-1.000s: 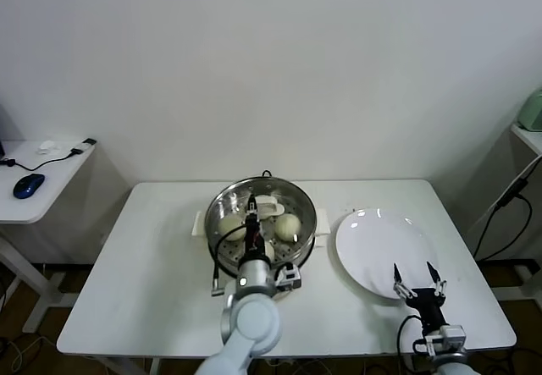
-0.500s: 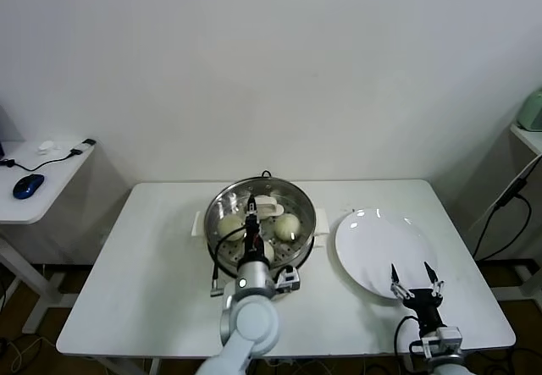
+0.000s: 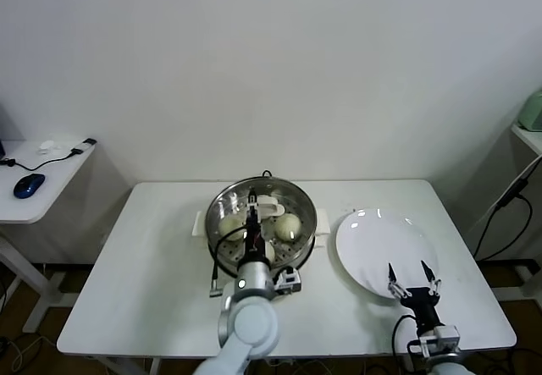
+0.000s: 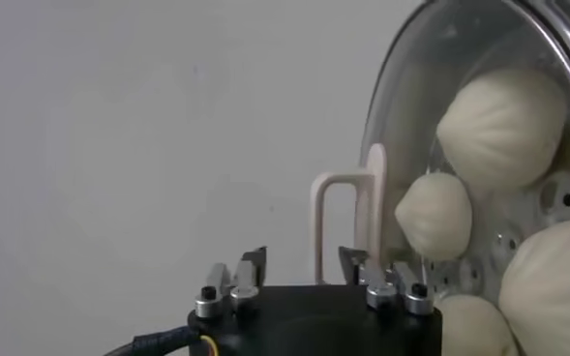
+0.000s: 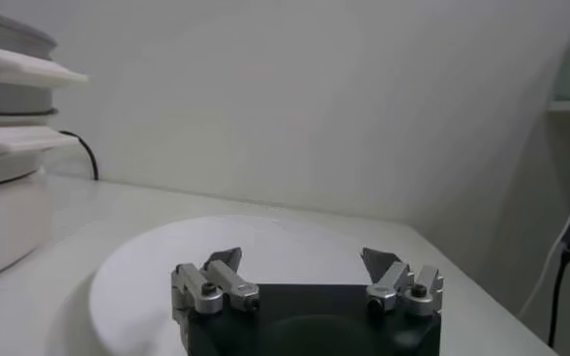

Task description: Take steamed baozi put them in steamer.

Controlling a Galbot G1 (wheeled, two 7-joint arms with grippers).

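White table (image 3: 152, 256), nearest edge first: right gripper (image 3: 409, 279) is at the bare plate's near edge, jaws wide, holding nothing. Left gripper (image 3: 251, 214), open around the lid's handle, hangs over the steamer (image 3: 222, 201), four buns (image 4: 502, 123) inside, looks done

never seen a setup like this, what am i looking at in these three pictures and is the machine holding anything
This is a two-armed robot at a white table. The wide picture comes from a camera on its head, looking down; the other two come from cameras on its wrists, so each shows that arm's own black gripper up close.

On the table stand a shiny steel steamer with cream-white baozi inside, and a white plate with nothing on it.

The left gripper hangs over the steamer, fingers apart, the lid's handle between them. The right gripper hovers at the plate's near edge, also open and holding nothing. A side desk with a computer mouse stands off to the left.
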